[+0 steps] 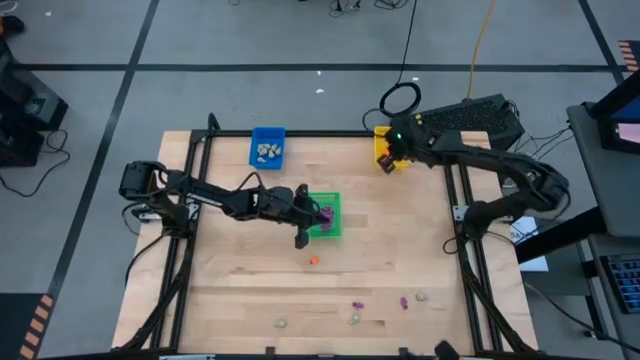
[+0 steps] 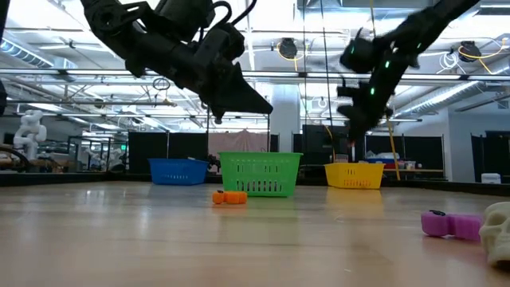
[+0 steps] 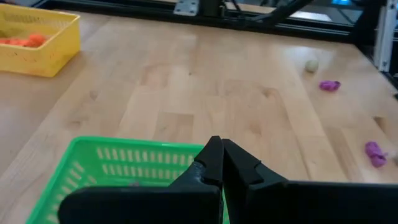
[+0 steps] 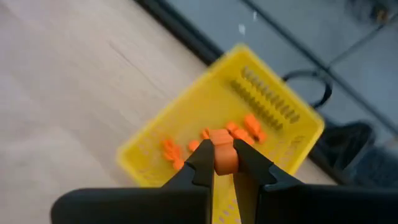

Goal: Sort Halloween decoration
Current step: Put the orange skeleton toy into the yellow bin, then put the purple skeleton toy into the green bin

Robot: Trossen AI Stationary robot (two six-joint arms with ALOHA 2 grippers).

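Note:
My right gripper (image 4: 222, 163) is shut on an orange trinket (image 4: 224, 152) above the yellow tray (image 4: 155, 142), where several orange trinkets (image 4: 245, 129) lie. In the high view this gripper (image 1: 388, 160) hangs near the table's far edge. My left gripper (image 3: 219, 149) is shut with nothing between its fingers, above the green tray (image 3: 93, 162) at mid-table (image 1: 335, 200). A purple trinket (image 1: 327, 213) lies in that tray. The blue tray (image 1: 267, 133) holds pale trinkets (image 1: 267, 151). A loose orange trinket (image 1: 313, 260) lies near the green tray. My right gripper pinches the orange trinket's two sides (image 4: 225, 160) between its fingertips (image 4: 200, 163). The fingers slant down from above. The trinket is lifted clear, over the yellow tray's inside.
Loose purple trinkets (image 1: 357, 304) (image 1: 404, 301) and pale ones (image 1: 421, 297) (image 1: 282, 323) lie along the table's near edge. The low view shows a purple one (image 2: 446, 225) and a pale one (image 2: 498, 227) close to the camera. Bare wood lies between the trays and these.

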